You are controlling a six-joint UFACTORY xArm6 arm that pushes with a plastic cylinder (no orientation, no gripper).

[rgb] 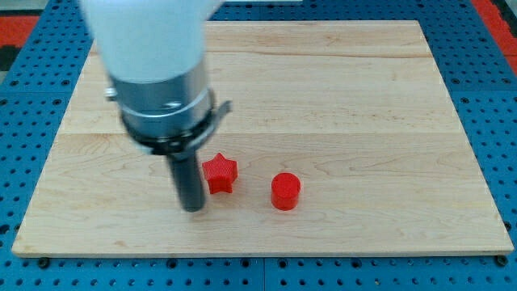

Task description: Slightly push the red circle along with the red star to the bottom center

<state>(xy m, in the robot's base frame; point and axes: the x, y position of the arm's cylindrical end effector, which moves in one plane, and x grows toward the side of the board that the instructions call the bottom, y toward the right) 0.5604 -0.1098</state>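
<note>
A red star point(219, 175) lies on the wooden board point(363, 97), a little below the middle. A red circle point(285, 191) lies to its right and slightly lower, apart from it by a small gap. My tip point(193, 208) rests on the board just left of and slightly below the red star, close to it; I cannot tell if it touches. The rod rises from there into the arm's grey and white body at the view's upper left.
The wooden board lies on a blue perforated table point(485, 121). Its bottom edge point(258, 256) runs near the view's bottom. The arm's body point(157, 73) hides part of the board's upper left.
</note>
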